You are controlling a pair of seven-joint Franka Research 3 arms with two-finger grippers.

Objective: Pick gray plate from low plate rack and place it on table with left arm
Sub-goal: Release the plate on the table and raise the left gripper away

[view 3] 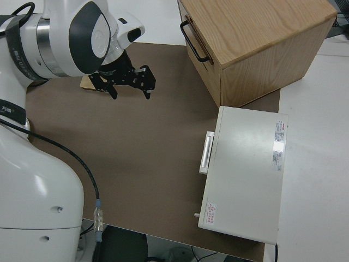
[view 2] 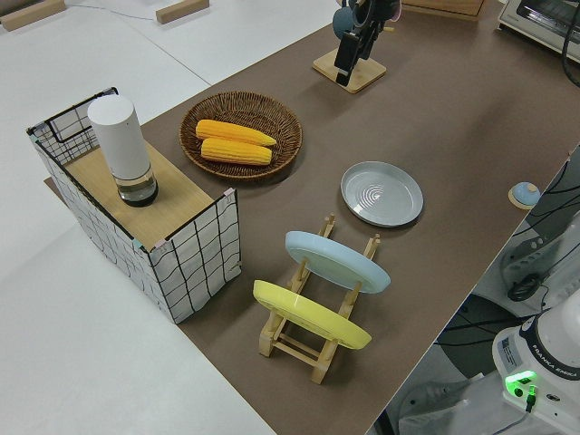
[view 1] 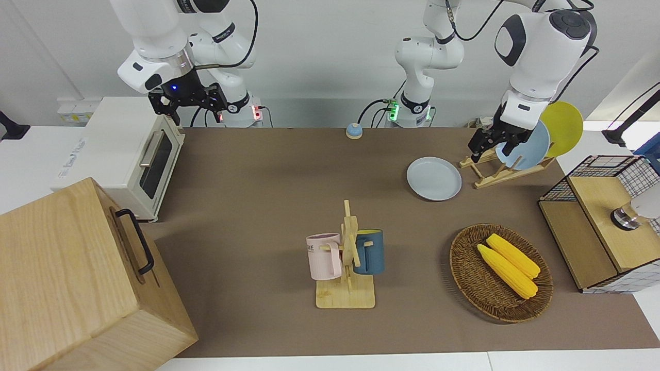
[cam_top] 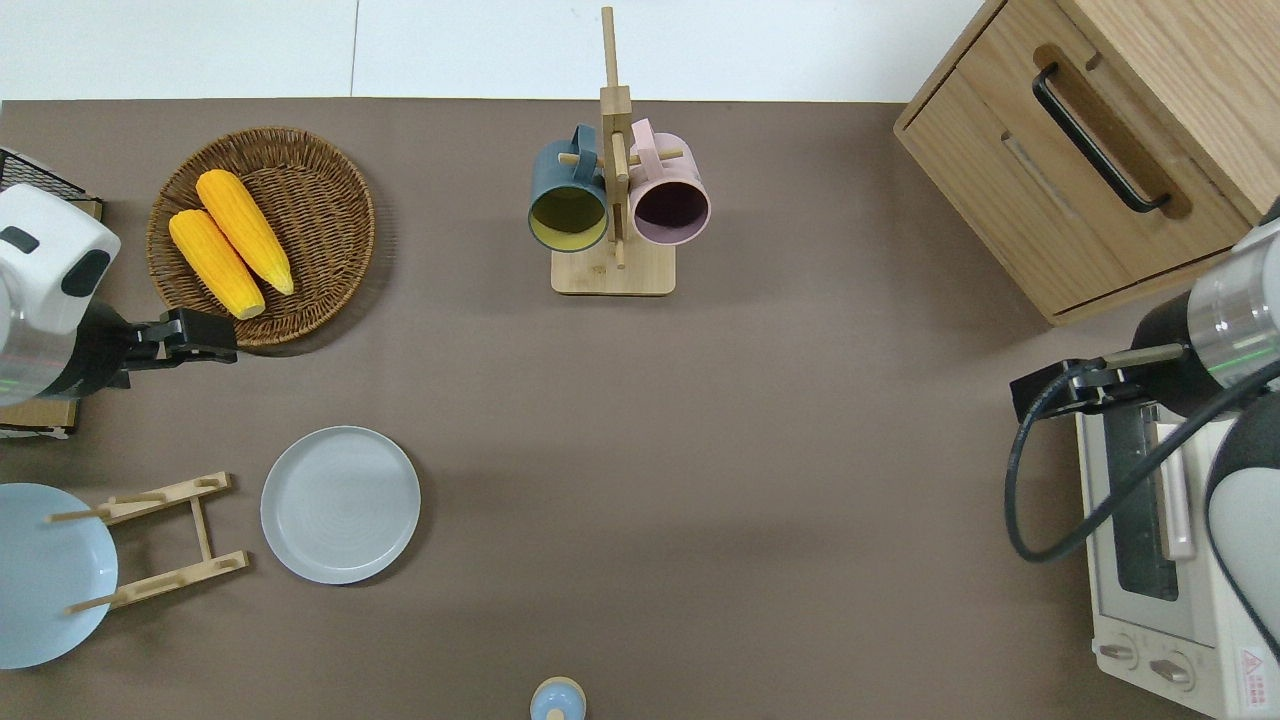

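Lettering on the pink mug (view 1: 323,255) (partly hidden) is unreadable; gray plate (view 1: 433,178) lies flat, left gripper (view 1: 489,146) spread empty.

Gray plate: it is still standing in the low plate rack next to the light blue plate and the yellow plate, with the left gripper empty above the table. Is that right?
Not quite. The gray plate lies flat on the table beside the low plate rack, as the overhead view shows. Only the light blue plate and the yellow plate stand in the rack. The left gripper is indeed empty above the table.
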